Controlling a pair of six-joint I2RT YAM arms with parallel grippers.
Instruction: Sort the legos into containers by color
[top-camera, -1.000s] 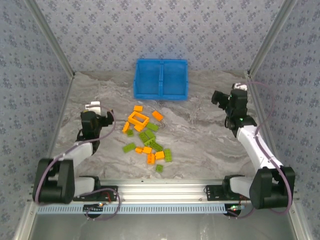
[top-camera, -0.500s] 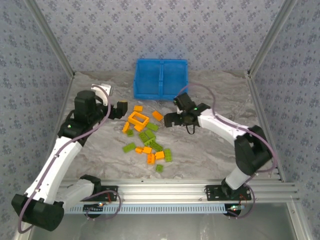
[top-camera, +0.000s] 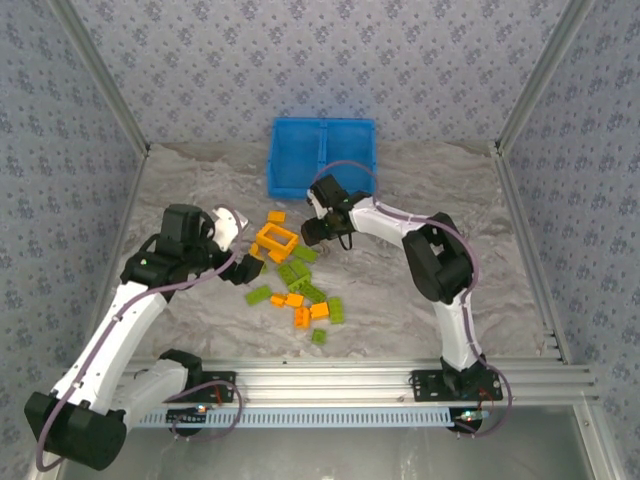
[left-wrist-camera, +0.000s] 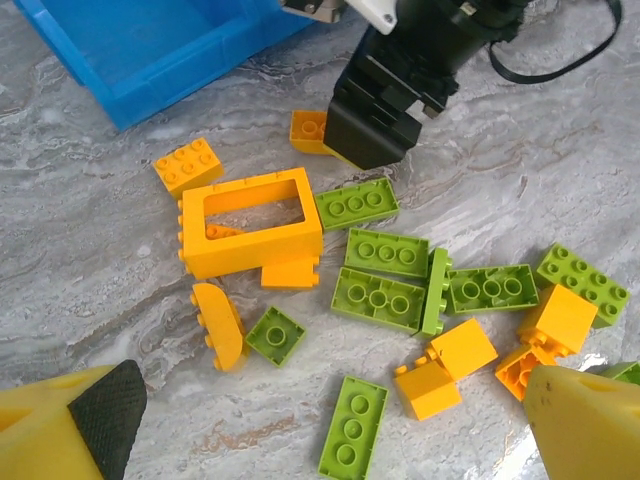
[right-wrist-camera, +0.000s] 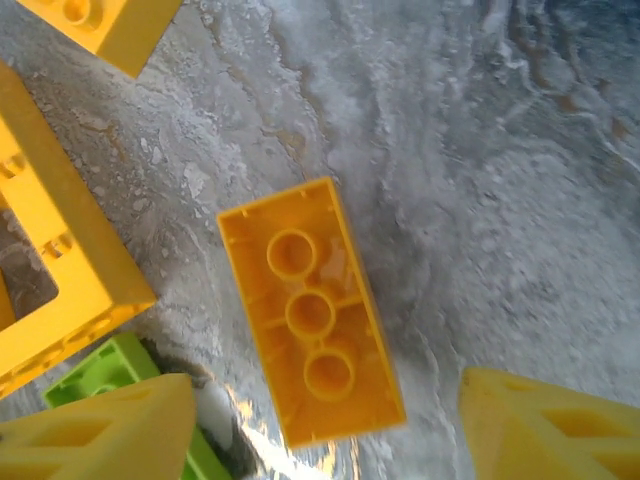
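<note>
Orange and lime-green legos (left-wrist-camera: 380, 300) are showing smooth, lightly glossy moulded plastic. They are resting on a marble-patterned tabletop (left-wrist-camera: 100, 290) that is catching a soft sheen. The blue bin (top-camera: 322, 157) is looking like shiny plastic, and the front rail (top-camera: 340, 378) like brushed metal.

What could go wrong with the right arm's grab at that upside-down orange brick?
The orange brick lies slanted to the right jaws, so it may twist or slip out when they close. The green brick and orange frame sit close beside one jaw and could get nudged or pinched along with it.
</note>
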